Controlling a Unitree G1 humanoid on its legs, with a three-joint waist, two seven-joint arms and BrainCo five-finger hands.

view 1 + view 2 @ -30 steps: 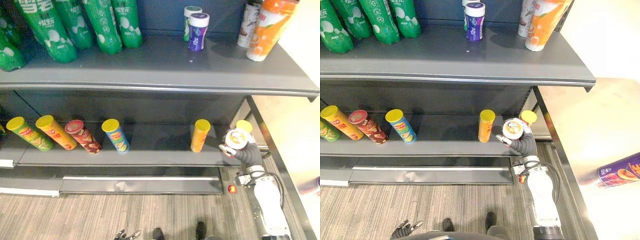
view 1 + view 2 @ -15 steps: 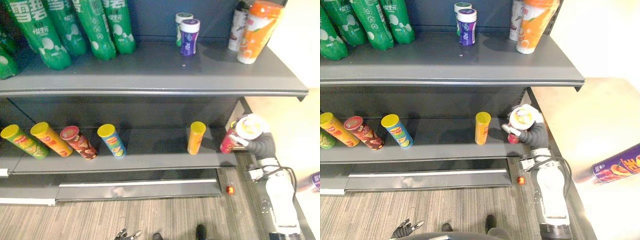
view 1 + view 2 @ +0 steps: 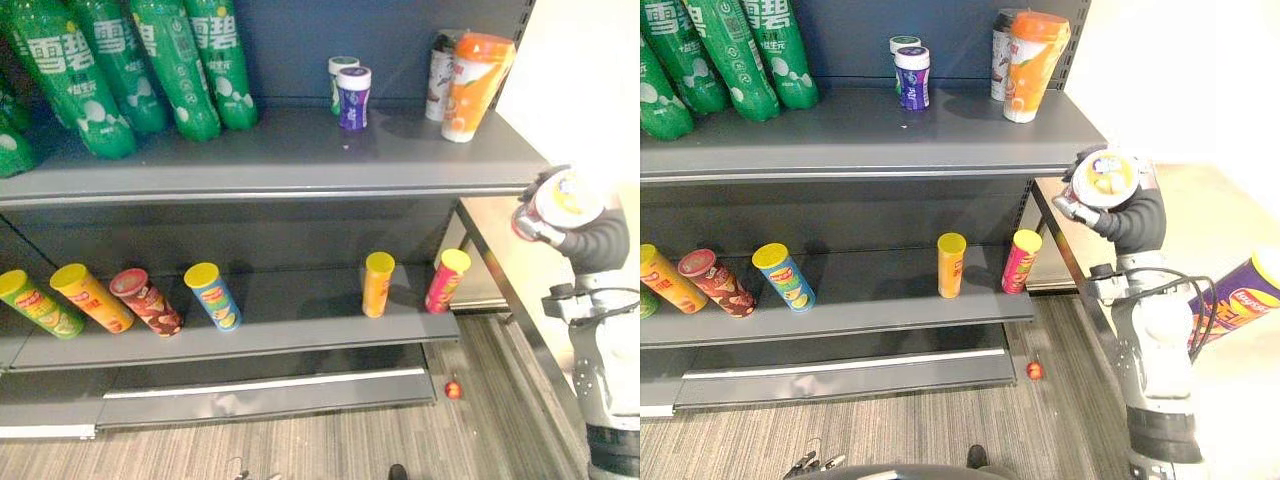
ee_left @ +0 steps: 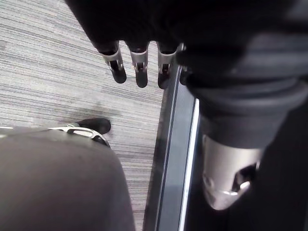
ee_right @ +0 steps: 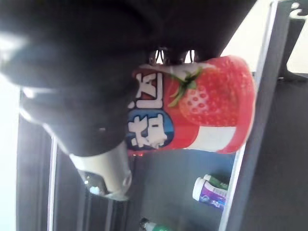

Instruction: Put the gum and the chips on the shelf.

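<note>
Holding the gum jar off the upper shelf's right end

The right hand [image 3: 1132, 216] has its fingers curled round a red, strawberry-printed gum jar [image 5: 207, 103], held just past the right end of the upper shelf [image 3: 300, 160] with its white lid facing up. A pink chips can [image 3: 446, 280] stands at the right end of the lower shelf [image 3: 300, 318], beside an orange can [image 3: 377, 284]. The left hand [image 4: 138, 60] hangs over the carpet [image 4: 57, 72], fingers loose and straight.

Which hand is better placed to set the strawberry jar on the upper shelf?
Right. The right hand holds the strawberry jar, raised beside the upper shelf. The left hand hangs low by the floor, empty.
</note>
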